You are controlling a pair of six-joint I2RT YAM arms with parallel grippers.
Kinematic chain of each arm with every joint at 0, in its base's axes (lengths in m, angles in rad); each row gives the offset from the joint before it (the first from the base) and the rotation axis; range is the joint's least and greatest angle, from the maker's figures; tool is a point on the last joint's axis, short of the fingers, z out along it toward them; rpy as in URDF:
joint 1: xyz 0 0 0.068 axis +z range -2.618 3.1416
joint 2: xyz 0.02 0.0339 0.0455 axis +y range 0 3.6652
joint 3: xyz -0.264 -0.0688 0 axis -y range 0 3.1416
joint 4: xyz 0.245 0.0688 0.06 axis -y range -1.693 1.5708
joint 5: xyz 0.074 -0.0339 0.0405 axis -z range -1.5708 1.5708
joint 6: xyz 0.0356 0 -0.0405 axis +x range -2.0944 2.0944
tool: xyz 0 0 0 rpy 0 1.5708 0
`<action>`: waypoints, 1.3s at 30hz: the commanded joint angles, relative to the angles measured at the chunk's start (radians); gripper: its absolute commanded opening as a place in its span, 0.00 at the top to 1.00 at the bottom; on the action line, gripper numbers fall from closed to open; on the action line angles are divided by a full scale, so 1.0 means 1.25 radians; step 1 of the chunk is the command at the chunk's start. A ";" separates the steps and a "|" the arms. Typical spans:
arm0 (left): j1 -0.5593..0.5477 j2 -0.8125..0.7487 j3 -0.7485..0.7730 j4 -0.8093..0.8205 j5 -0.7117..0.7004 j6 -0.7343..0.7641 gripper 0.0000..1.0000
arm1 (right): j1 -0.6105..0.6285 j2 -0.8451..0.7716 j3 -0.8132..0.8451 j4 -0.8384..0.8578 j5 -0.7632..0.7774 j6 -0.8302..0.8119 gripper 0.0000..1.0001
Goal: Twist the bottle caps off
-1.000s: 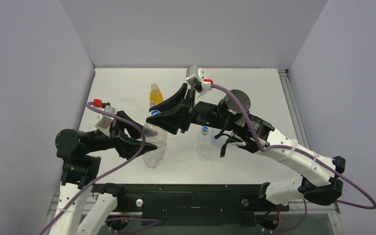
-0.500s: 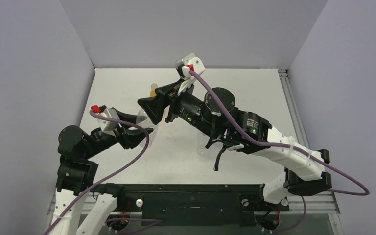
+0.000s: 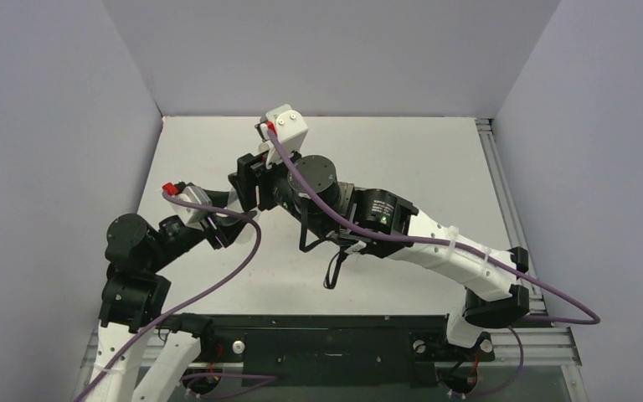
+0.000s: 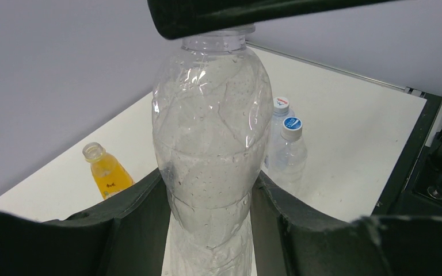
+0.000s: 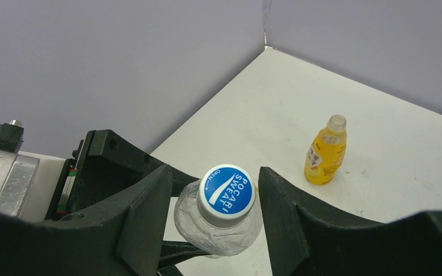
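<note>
we've got left jaws clamped on the clear bottle (image 4: 210, 144), right arm (image 3: 435, 247) stretched across above it, right jaws spread around its cap (image 5: 226, 194)

Right arm (image 3: 435, 247) across the white table (image 3: 402, 151), right tool (image 3: 244, 182) close beside left tool (image 3: 230, 228) near the left wall (image 3: 50, 126).
</note>
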 commanded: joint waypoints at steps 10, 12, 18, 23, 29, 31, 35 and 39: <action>-0.007 -0.003 -0.014 0.028 -0.013 -0.003 1.00 | -0.004 -0.045 -0.051 0.081 0.007 0.012 0.73; -0.006 -0.001 -0.013 0.033 -0.011 -0.010 1.00 | -0.007 -0.051 -0.061 0.085 0.002 0.013 0.83; -0.007 -0.001 -0.005 0.044 0.032 -0.064 1.00 | -0.035 -0.106 -0.147 0.136 -0.069 -0.001 1.00; -0.006 0.002 0.006 0.080 0.153 -0.143 1.00 | -0.077 -0.188 -0.261 0.227 -0.262 -0.022 1.00; -0.006 0.004 -0.019 0.309 0.319 -0.405 1.00 | -0.120 -0.282 -0.366 0.335 -0.471 -0.021 1.00; -0.008 0.011 -0.014 0.355 0.353 -0.517 1.00 | -0.124 -0.311 -0.389 0.357 -0.523 -0.024 1.00; -0.016 0.020 0.007 0.395 0.385 -0.589 1.00 | -0.134 -0.343 -0.419 0.374 -0.673 -0.034 1.00; -0.030 0.015 0.025 0.391 0.389 -0.593 1.00 | -0.141 -0.359 -0.435 0.376 -0.802 -0.037 1.00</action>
